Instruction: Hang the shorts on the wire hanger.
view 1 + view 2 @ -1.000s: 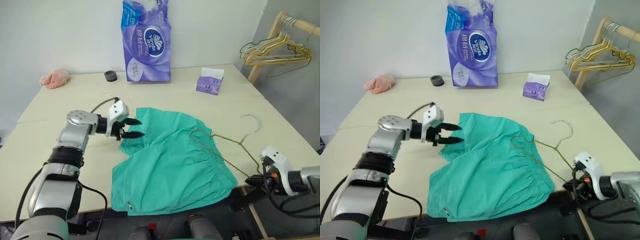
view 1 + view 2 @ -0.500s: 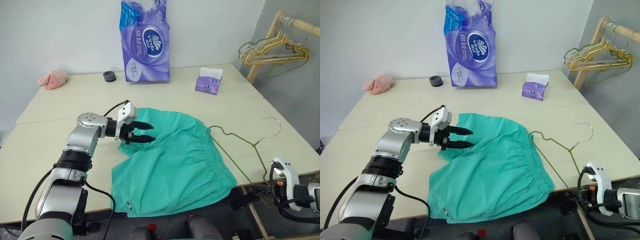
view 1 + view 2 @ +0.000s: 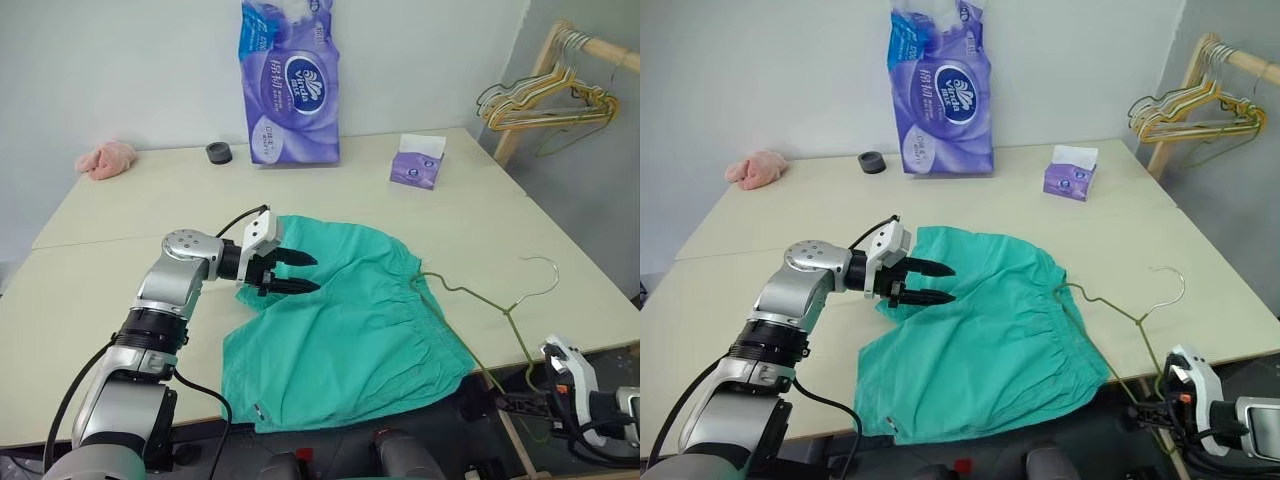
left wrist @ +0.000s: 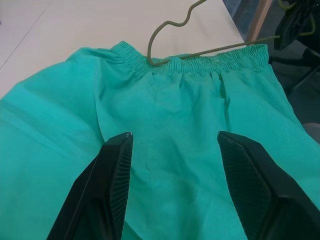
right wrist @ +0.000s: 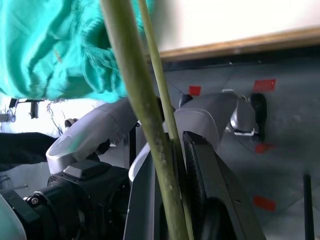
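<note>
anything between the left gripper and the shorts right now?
Nothing visible. The left gripper hangs open just above the shorts, its fingers spread over bare teal fabric in the left wrist view. The wire hanger sits further off at the waistband, held by the right gripper past the table edge.

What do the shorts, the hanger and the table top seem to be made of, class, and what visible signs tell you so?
The shorts: thin woven teal fabric, matte; it creases softly and gathers at the elastic waistband.
The wire hanger: thin bent wire, probably metal, with a dull olive coating; it keeps its hook shape.
The table: smooth pale board, likely laminate; a wood-coloured edge shows in the right wrist view.
</note>
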